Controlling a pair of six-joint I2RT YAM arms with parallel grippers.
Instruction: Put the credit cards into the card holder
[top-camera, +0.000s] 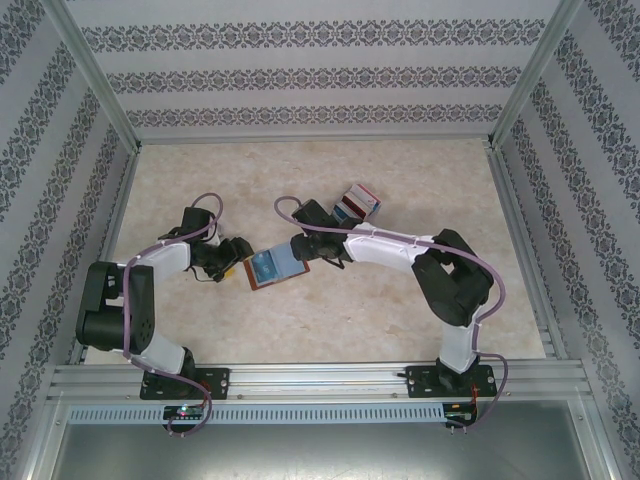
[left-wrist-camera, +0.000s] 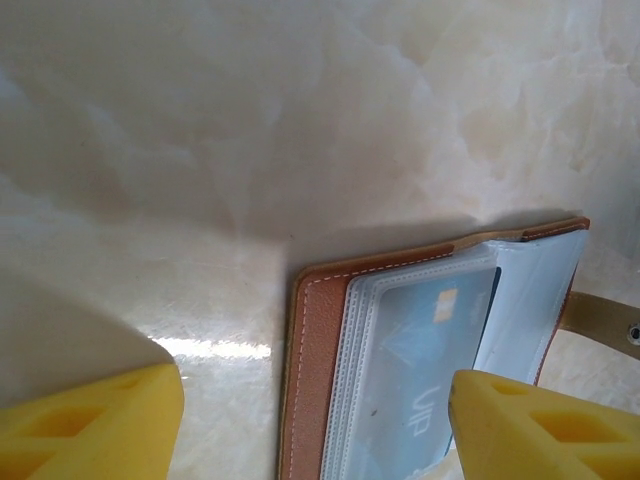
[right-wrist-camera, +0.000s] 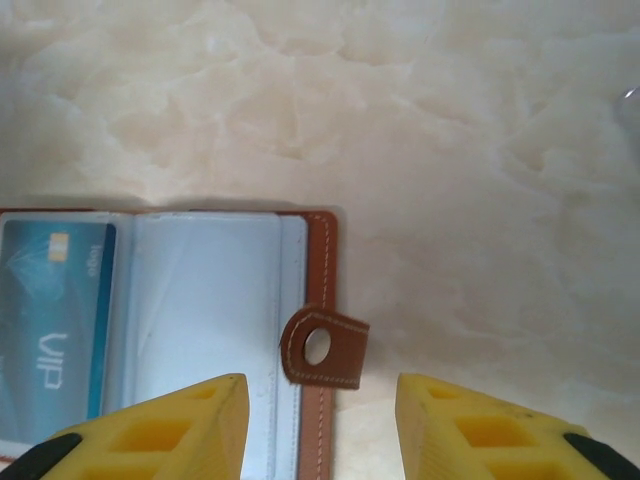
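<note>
The brown card holder (top-camera: 275, 267) lies open on the table between both grippers. In the left wrist view its brown edge (left-wrist-camera: 318, 350) and clear sleeves show, with a blue credit card (left-wrist-camera: 425, 355) inside a sleeve. The left gripper (left-wrist-camera: 315, 440) is open, its yellow fingers straddling the holder's left half. The right gripper (right-wrist-camera: 320, 425) is open just above the clasp tab (right-wrist-camera: 325, 348) on the holder's right edge (right-wrist-camera: 322, 260); the same blue card (right-wrist-camera: 55, 310) sits in the left sleeve. A small stack of credit cards (top-camera: 357, 205) lies behind the right gripper (top-camera: 305, 252).
The marble-patterned tabletop (top-camera: 400, 300) is walled by patterned panels at the back and on both sides. An aluminium rail (top-camera: 320, 380) runs along the near edge, where the arm bases are bolted.
</note>
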